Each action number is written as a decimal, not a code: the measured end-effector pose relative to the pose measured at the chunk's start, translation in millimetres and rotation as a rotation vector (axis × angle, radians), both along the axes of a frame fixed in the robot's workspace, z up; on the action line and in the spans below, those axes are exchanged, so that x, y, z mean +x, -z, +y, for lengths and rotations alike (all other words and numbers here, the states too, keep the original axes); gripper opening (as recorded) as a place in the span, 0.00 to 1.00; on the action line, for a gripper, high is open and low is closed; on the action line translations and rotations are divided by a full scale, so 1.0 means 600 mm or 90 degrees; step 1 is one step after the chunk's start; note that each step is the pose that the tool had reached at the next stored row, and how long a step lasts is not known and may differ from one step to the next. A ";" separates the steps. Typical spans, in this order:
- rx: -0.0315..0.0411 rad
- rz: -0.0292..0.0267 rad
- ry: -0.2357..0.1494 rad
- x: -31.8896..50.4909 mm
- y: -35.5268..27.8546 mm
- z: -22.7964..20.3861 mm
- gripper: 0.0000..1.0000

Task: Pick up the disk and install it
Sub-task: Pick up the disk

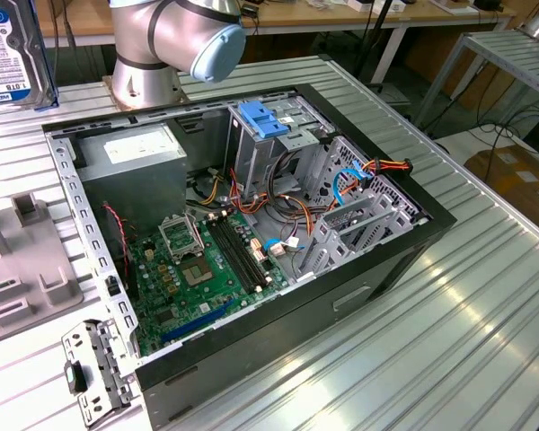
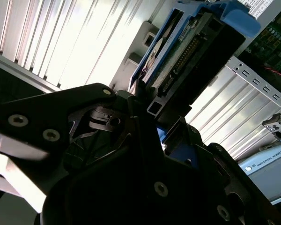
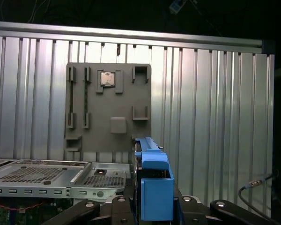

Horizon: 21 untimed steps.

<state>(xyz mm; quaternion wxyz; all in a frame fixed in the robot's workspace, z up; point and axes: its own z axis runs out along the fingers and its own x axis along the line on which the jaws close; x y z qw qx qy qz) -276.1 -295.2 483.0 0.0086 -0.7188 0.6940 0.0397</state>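
The disk (image 1: 12, 54) hangs upright in the air at the exterior view's far upper left, off to the side of the open computer case (image 1: 404, 235), its white label with a blue band facing the camera. In the second wrist view the disk (image 2: 185, 51) shows its connector edge and blue side rails, with my gripper (image 2: 150, 110) shut on it by its black fingers (image 2: 100, 101). Seen from the first wrist view, the disk (image 3: 154, 185) is edge-on, blue rail foremost, and my gripper (image 3: 154, 208) clamps it from both sides.
Inside the case lie a green motherboard (image 1: 198, 269), a grey power-supply box (image 1: 135, 148) and a drive cage topped by a bare blue bracket (image 1: 262, 121), with loose cables. A grey fixture tray (image 3: 107, 108) and a metal bracket (image 1: 94, 368) lie on the ribbed table beside it. The arm's base (image 1: 148, 63) stands behind.
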 end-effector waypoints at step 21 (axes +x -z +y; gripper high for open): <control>0.0000 0.0000 0.000 0.056 0.000 0.0000 0.37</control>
